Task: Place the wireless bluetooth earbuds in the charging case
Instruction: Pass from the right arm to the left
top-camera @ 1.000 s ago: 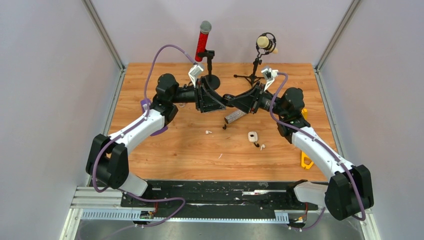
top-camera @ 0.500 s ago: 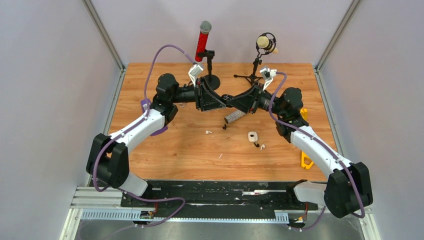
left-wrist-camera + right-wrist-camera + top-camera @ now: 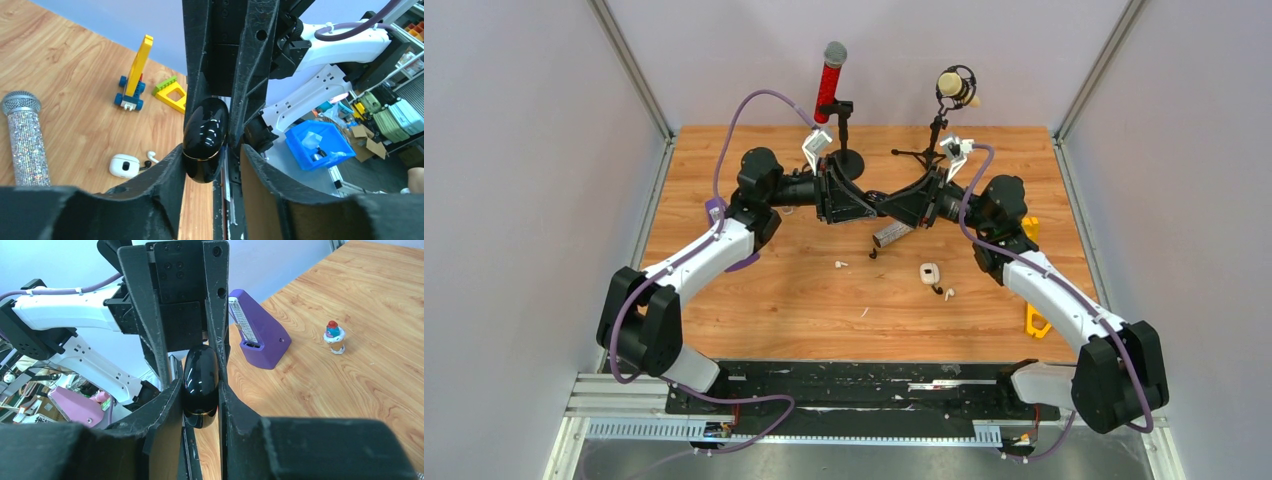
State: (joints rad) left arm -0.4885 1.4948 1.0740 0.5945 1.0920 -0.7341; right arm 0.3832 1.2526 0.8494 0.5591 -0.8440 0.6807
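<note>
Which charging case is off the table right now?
The glossy black case, held in midair; the white case lies on the table.

- Charging case (image 3: 205, 135), between my two grippers: glossy black, with a thin gold line round the seam.
- Left gripper (image 3: 212, 157) and right gripper (image 3: 199, 390): matte black fingers.
- Beyond the left gripper's fingers: second case (image 3: 123, 165) white with a dark spot. The earbud (image 3: 151, 157) just beside it is black.
- Farther out on that side: microphone (image 3: 25, 135), silver glitter body and silver mesh head.
- Toy (image 3: 134, 72): yellow, blue wheels.
- Beyond the right gripper: metronome (image 3: 257, 332), purple with a pale face.
- Small figure (image 3: 334, 337): red top, blue band, white base.
- Table (image 3: 360, 285): orange-brown wood grain.
</note>
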